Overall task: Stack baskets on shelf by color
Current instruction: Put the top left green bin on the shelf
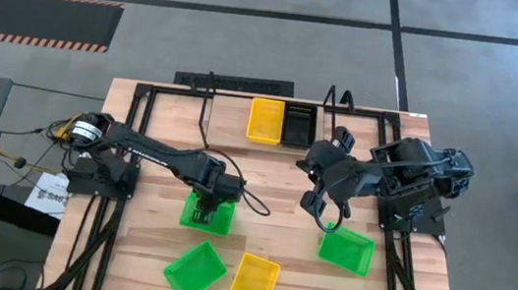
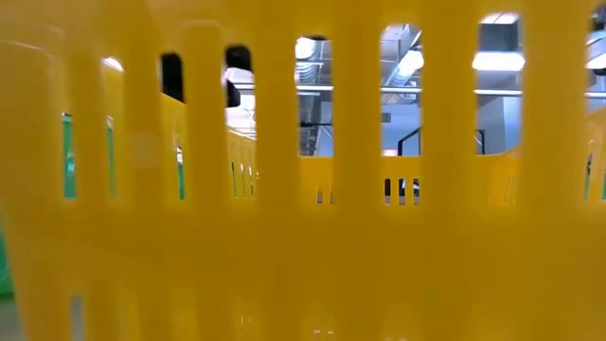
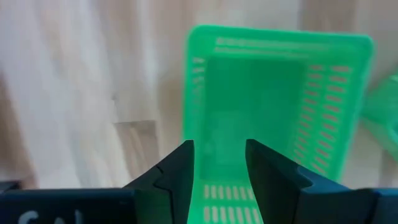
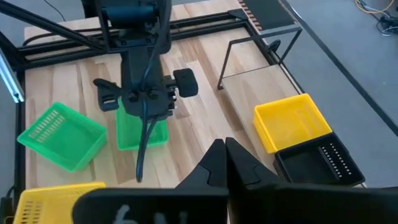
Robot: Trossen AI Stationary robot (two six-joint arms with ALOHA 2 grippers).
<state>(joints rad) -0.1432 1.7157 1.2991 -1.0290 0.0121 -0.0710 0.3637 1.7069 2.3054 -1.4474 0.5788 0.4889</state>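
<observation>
Starting at the far edge of the pale wooden table (image 1: 166,134): finding the low black wire shelf (image 1: 206,109), holding a yellow plastic mesh basket (image 1: 264,120) and, touching on its right, a black plastic mesh basket (image 1: 299,125). Moving left of centre: spotting a green plastic mesh basket (image 1: 199,215) directly under the left gripper (image 1: 210,203). Sliding to the front edge: passing another green mesh basket (image 1: 194,271), just beside a second yellow mesh basket (image 1: 253,285) on its right. Swinging right: catching a third green mesh basket (image 1: 345,250), just in front of the right gripper (image 1: 325,213).

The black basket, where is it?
In the high view the black basket sits on the shelf at the table's far edge, touching the yellow basket on its left.
</observation>
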